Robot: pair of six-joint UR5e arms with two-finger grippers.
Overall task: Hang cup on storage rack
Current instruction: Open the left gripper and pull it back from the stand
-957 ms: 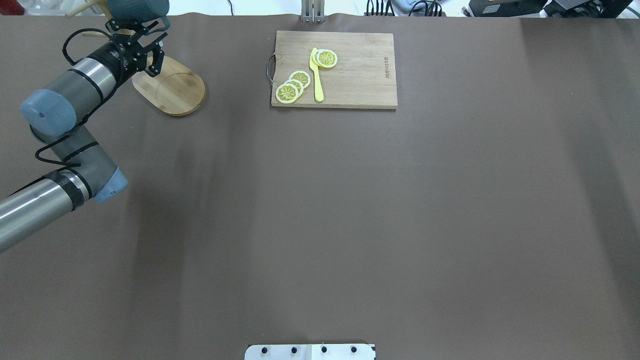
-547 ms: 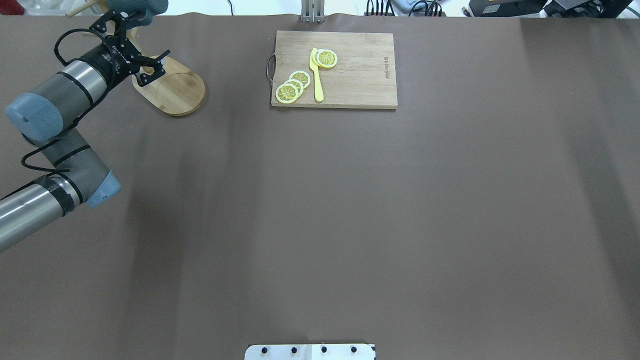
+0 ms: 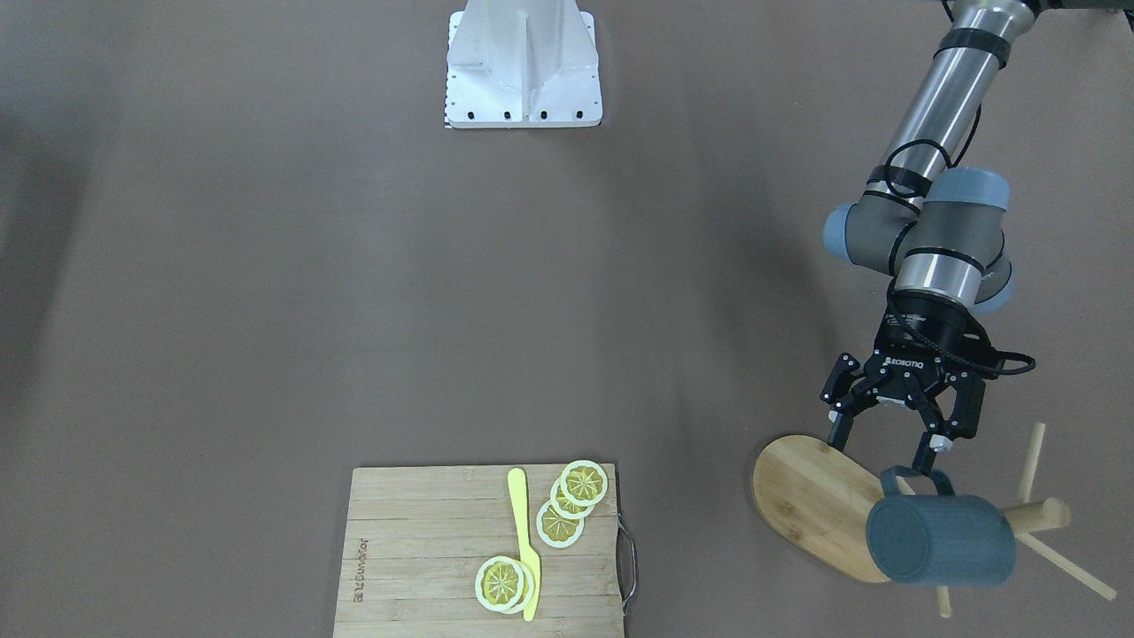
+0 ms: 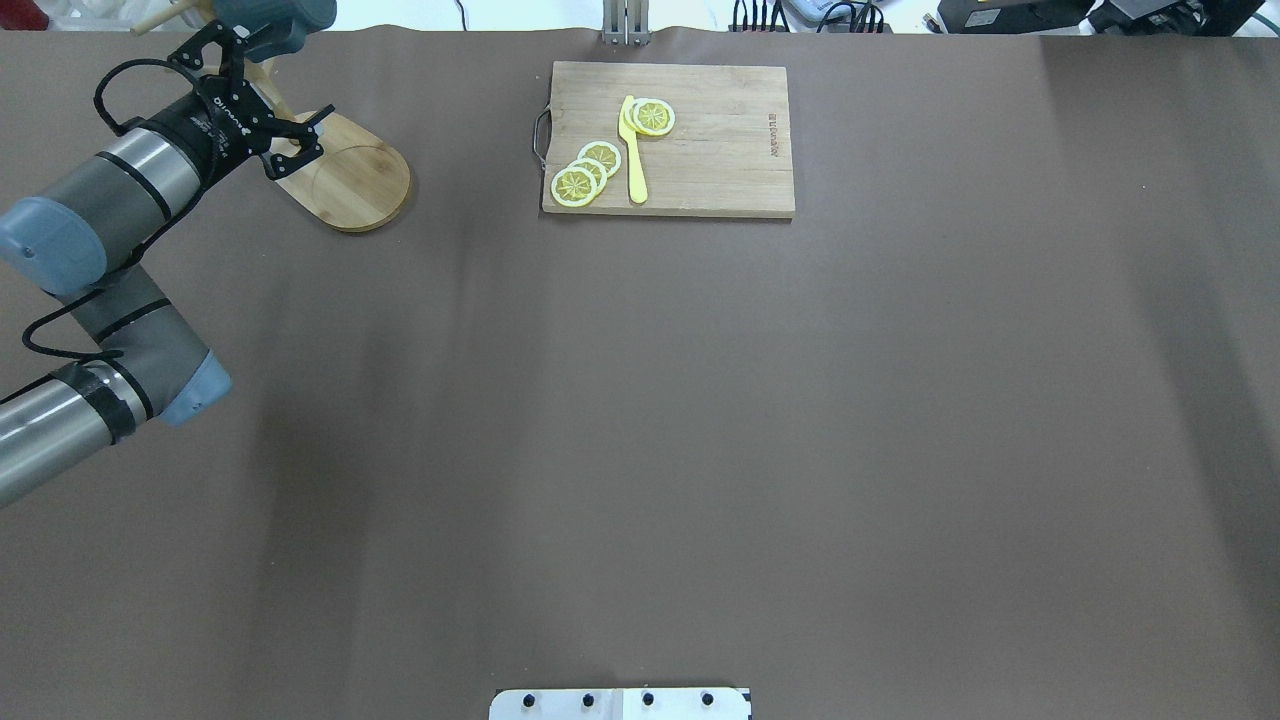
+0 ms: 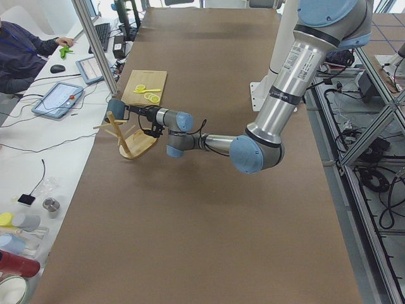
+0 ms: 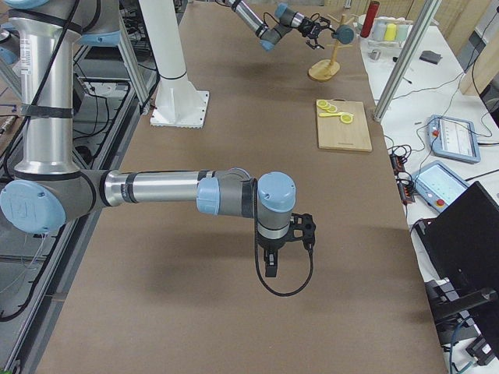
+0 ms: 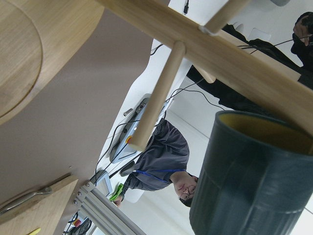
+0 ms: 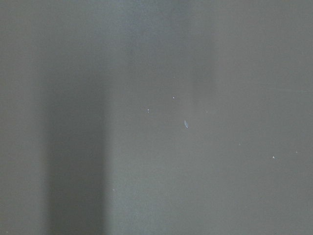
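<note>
1. The cup [image 3: 939, 540] hangs on its side from the storage rack [image 3: 811, 501], just beyond the left gripper's fingertips. Its handle is turned toward the gripper and its body is close against the rack's round post.
2. The left gripper [image 3: 884, 450] is spread wide and grips nothing. 1 fingertip is just beside the cup's handle, but whether it touches cannot be told. The other fingertip hangs over the edge of the rack's oval base.
3. In the left wrist view the cup's yellow-olive inside shows ahead, under the post, with a bare peg beside it.
4. The left arm is stretched toward the far edge of the table [image 3: 266, 310], with its wrist bent so the gripper points at the rack.
5. The right gripper [image 6: 270, 263] points straight down, high above the table and well apart from the rack. Its fingers are spread. Its forearm lies level.
6. The cutting board [image 3: 416, 540] lies well apart from the left gripper, toward the robot's right. It carries lemon slices [image 3: 582, 483] and a yellow knife [image 3: 523, 532].
</note>
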